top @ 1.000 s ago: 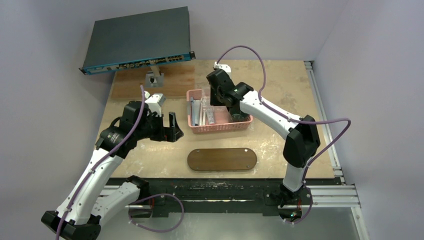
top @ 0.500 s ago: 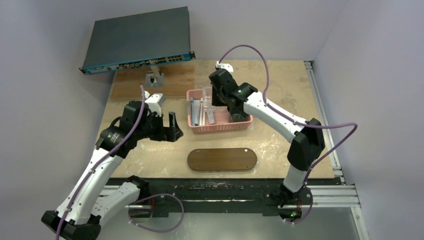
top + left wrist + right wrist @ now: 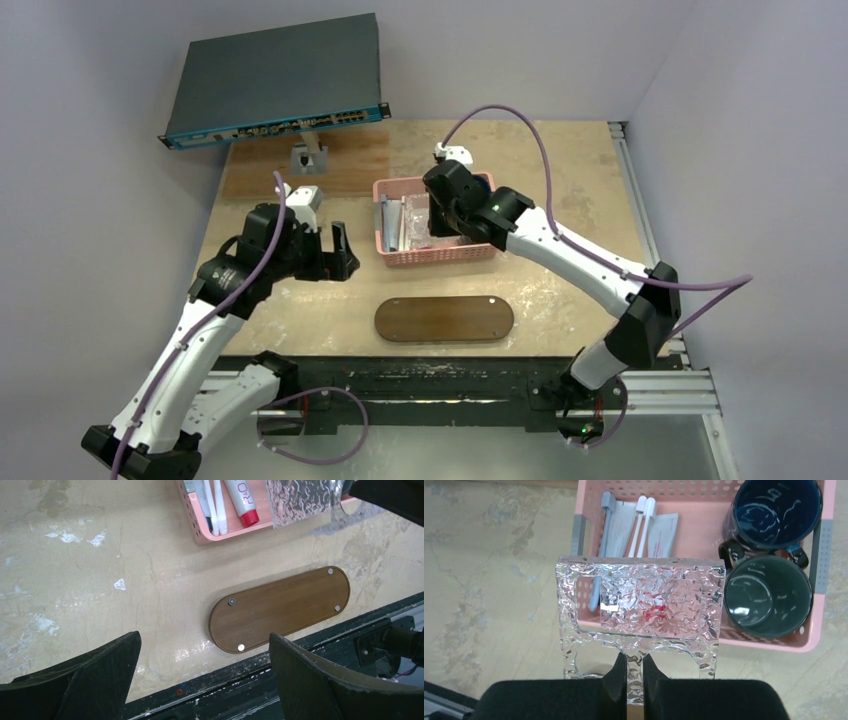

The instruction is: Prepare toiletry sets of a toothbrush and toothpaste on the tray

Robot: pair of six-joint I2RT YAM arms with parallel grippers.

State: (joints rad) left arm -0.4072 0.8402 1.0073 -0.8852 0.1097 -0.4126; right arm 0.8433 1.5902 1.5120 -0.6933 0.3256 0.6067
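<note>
We see the tray (image 3: pixel 444 319) lying flat just in front of the pink basket (image 3: pixel 440 255), apart from it, its long side running along the basket's near wall. It's a dark brown wooden oblong with rounded ends, pale studs near each end, and its top is bare. Inside the basket, towards its left wall, two slim white toothbrushes (image 3: pixel 637 527) lie side by side, touching, lengthwise from back wall to near wall. Just right of them, also in the basket, we spot a small tube (image 3: pixel 239 497): whitish, red lettering, red cap pointing at the basket's near wall. We can't make out a second tube.
</note>
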